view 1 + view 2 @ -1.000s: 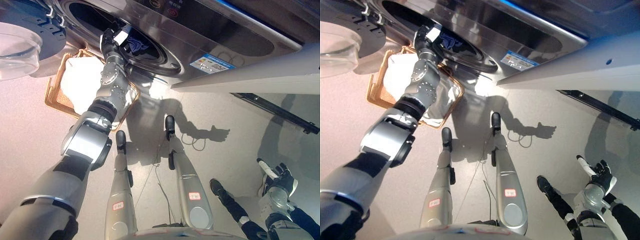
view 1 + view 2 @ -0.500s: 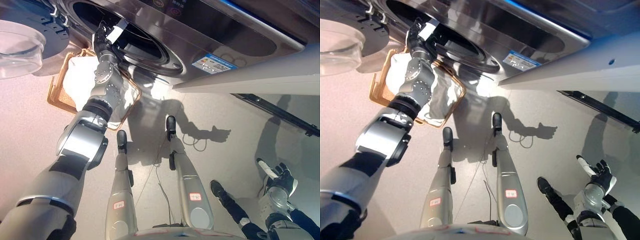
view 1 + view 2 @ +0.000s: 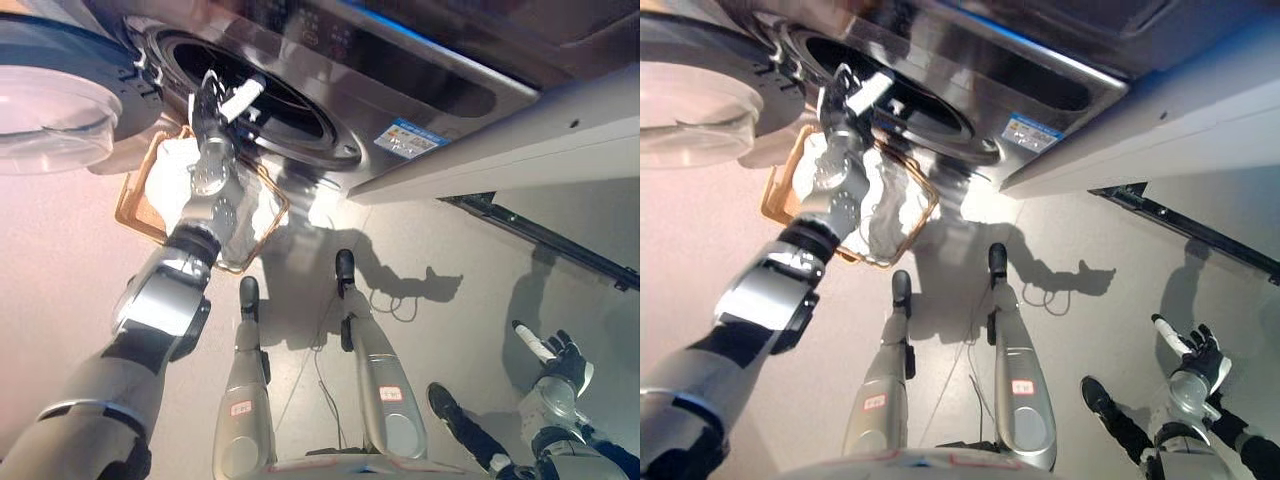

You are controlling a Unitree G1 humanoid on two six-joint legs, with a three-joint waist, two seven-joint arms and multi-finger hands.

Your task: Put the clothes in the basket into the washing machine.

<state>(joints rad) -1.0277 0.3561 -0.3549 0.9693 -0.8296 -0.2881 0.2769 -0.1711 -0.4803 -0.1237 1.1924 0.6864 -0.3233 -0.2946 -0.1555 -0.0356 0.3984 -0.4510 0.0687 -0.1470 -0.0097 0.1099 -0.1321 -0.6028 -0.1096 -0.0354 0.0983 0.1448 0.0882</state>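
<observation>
Wicker basket (image 3: 132, 210) sits beside left hand (image 3: 213, 103), fingers open.

Pale grey smooth floor (image 3: 470, 250), matt, with a bright patch of light (image 3: 322, 205) near the middle. White flat panel (image 3: 520, 135) slanting across the upper right. Black straight rail (image 3: 540, 240) lying along the floor beneath the panel.

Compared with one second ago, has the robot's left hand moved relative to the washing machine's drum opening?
Yes. The left hand has shifted leftward along the lower rim of the drum opening, from near the middle towards the left end.
</observation>
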